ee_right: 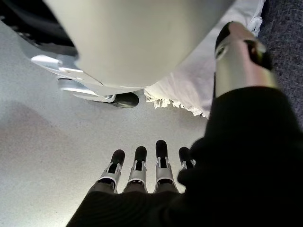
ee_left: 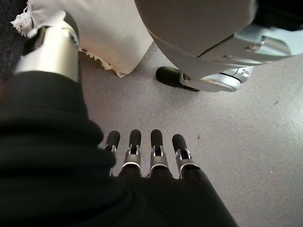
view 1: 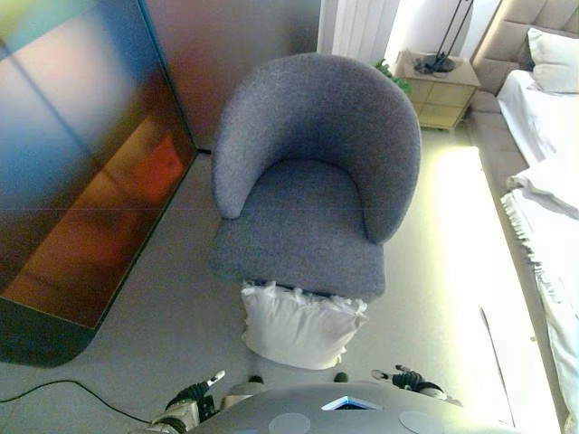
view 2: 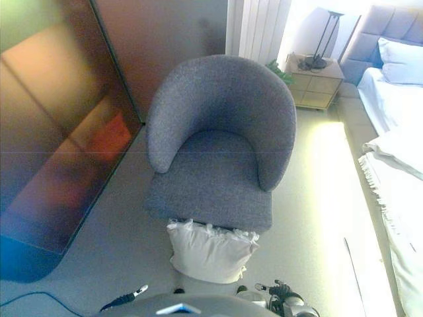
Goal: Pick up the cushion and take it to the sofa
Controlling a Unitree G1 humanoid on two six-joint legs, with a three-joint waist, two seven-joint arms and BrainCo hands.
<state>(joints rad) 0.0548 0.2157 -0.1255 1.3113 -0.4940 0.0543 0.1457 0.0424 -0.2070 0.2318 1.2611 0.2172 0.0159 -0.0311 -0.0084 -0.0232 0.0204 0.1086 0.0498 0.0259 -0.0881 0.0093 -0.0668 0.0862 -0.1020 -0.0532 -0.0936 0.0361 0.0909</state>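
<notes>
A white cushion (view 1: 294,325) with frilled edges stands on the grey floor, leaning against the front of a grey armchair (view 1: 312,181). Nothing lies on the armchair's seat. My left hand (view 1: 185,407) hangs low at the bottom of the view, to the left of the cushion and apart from it. Its fingers (ee_left: 156,156) are straight and hold nothing, and the cushion (ee_left: 113,33) shows past the thumb. My right hand (view 1: 412,380) hangs low to the right of the cushion. Its fingers (ee_right: 137,170) are straight and empty, with the cushion (ee_right: 189,90) beyond them.
A dark glossy panel (view 1: 72,163) runs along the left. A bed with white bedding (view 1: 552,181) runs along the right. A nightstand (view 1: 443,86) with a lamp stands behind the armchair on the right. Bare floor lies on both sides of the chair.
</notes>
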